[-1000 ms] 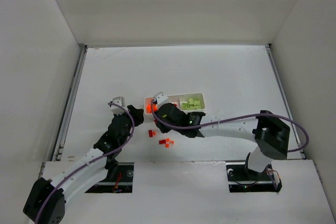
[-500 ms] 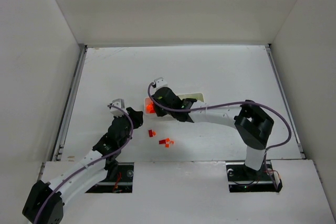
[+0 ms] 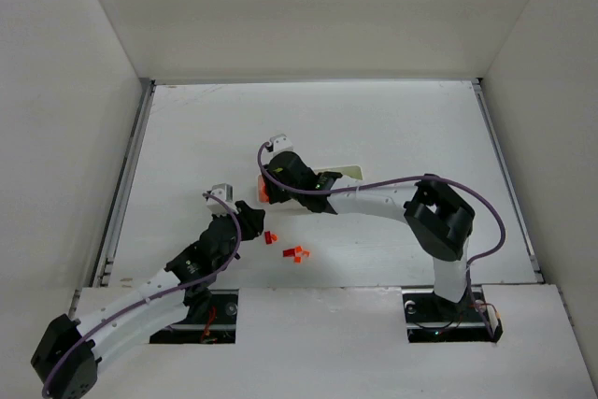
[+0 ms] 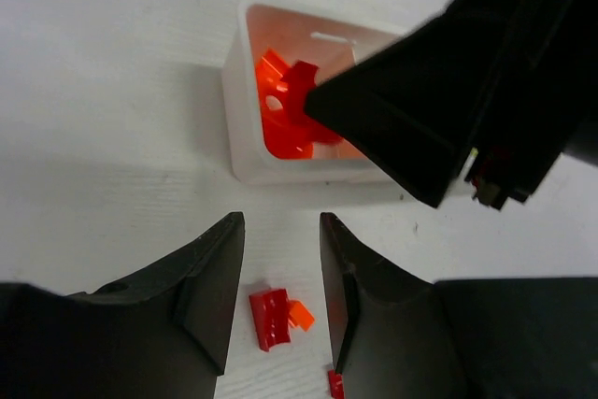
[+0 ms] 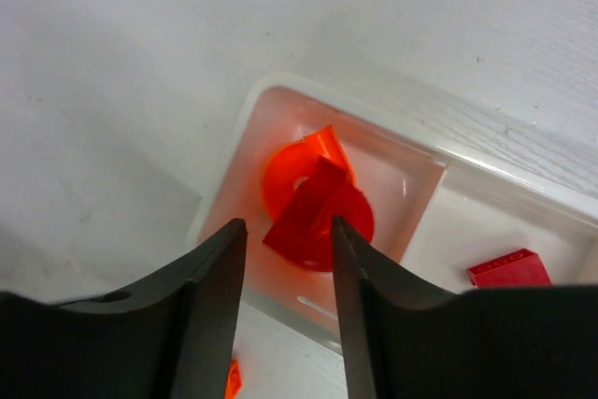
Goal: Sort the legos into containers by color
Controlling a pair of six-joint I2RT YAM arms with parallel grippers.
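Note:
The white tray (image 3: 348, 172) lies mid-table, mostly hidden under my right arm. My right gripper (image 3: 265, 188) hangs open over its left compartment (image 5: 374, 117), where a dark red piece (image 5: 313, 210) lies on orange round pieces (image 5: 280, 170). A red brick (image 5: 509, 268) lies in the middle compartment. My left gripper (image 3: 252, 218) is open, just above the table in front of the tray (image 4: 238, 119). A red brick (image 4: 269, 318) and an orange bit (image 4: 301, 314) lie on the table near its fingertips. The pale green legos are hidden.
More red and orange bits (image 3: 297, 253) lie loose on the table right of my left gripper. My right gripper (image 4: 448, 91) hangs close behind the left one. White walls ring the table.
My right gripper has swung left and back to the tray's left end, covering the green pieces. My left gripper has moved right and nearer, toward the loose red brick.

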